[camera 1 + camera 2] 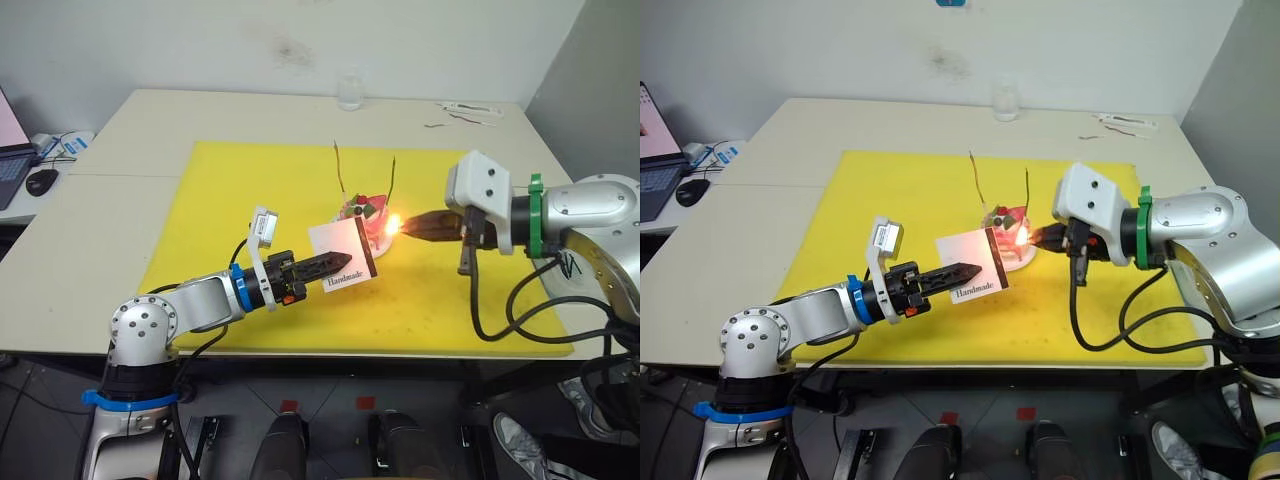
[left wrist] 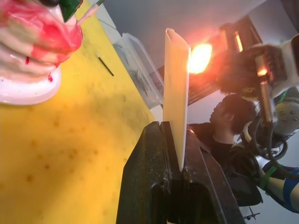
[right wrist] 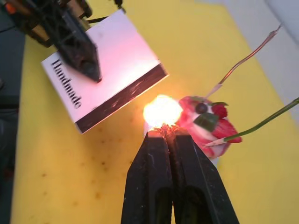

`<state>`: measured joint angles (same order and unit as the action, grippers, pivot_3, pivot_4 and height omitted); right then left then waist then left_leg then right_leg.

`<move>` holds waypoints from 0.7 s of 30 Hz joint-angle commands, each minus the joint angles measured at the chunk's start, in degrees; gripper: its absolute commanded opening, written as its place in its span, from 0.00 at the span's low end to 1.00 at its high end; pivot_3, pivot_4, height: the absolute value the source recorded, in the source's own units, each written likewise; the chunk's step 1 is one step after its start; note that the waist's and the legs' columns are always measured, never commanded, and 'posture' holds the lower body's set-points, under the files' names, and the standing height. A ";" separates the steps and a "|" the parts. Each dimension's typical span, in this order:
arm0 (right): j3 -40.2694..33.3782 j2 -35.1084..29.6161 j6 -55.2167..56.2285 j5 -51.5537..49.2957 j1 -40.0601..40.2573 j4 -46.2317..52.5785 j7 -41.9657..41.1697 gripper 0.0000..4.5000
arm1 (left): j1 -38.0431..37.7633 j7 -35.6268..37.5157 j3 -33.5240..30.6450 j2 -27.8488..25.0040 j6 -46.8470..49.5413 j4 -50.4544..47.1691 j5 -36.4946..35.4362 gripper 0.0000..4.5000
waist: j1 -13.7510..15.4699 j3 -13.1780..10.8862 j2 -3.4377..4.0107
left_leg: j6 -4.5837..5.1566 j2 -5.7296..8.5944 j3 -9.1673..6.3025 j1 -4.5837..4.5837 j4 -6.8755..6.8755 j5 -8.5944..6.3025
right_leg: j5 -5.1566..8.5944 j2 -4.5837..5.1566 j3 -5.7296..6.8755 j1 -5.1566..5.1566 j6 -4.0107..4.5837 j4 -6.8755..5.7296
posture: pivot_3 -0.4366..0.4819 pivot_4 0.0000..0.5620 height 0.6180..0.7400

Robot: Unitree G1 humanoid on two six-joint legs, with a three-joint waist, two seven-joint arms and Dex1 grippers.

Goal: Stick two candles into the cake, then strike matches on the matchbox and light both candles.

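Observation:
The pink-and-white cake [image 1: 368, 212] stands on its small plate in the middle of the yellow mat [image 1: 220, 190]. Two thin candles [image 1: 338, 165] [image 1: 393, 176] rise out of it, and their tips carry no flame. My left gripper [image 1: 348, 263] is shut on the white "Handmade" matchbox [image 1: 340, 252], held upright just in front of the cake. My right gripper [image 3: 164, 133] is shut on a match. A bright flame [image 3: 162, 111] burns at its tips, to the right of the matchbox's dark strip [image 3: 124, 99]. The glow hides the stick.
A clear glass [image 1: 349, 92] stands at the table's far edge, with small packets [image 1: 470, 112] at the back right. A laptop [image 1: 8, 160] and mouse [image 1: 42, 181] sit on the left side table. A loose short stick [image 2: 105, 65] lies on the mat. A person [image 2: 231, 119] is behind.

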<state>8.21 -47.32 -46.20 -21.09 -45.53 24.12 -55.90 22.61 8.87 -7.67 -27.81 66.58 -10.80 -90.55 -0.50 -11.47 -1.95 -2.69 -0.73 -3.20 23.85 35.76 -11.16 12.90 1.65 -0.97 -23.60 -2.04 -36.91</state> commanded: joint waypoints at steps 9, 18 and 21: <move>6.97 15.74 15.02 14.90 -9.84 -16.14 13.57 0.01 | -0.93 3.60 0.93 0.30 -1.10 -1.93 3.13 0.00 | 0.12 0.00 0.00 | 0.00 0.04 -0.03 0.05 -0.01 0.00 | -0.01 0.00 -0.01 -0.01 0.00 0.02 | 0.48 0.27 1.00; 6.99 23.25 21.25 19.83 -12.49 -26.48 17.73 0.01 | -2.62 4.06 1.06 0.86 -1.75 -3.53 4.08 0.00 | -0.04 0.00 0.00 | 0.00 0.03 -0.06 0.03 -0.04 0.00 | -0.01 -0.02 0.00 -0.01 0.00 0.00 | 0.48 0.27 1.00; 6.69 24.65 22.91 21.22 -13.53 -29.53 18.84 0.01 | -2.85 3.99 1.13 1.14 -1.82 -3.92 4.16 0.00 | -0.07 0.00 0.00 | 0.00 0.01 -0.08 0.02 -0.03 0.01 | -0.01 -0.04 0.01 -0.01 0.00 -0.04 | 0.48 0.27 1.00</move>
<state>16.08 -22.84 -25.36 -0.83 -57.10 -5.47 -38.17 19.65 12.00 -6.46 -26.90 65.73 -12.74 -86.26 -0.56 -11.47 -1.94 -2.69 -0.72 -3.28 23.87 35.73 -11.15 12.89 1.61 -0.95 -23.61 -2.04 -36.96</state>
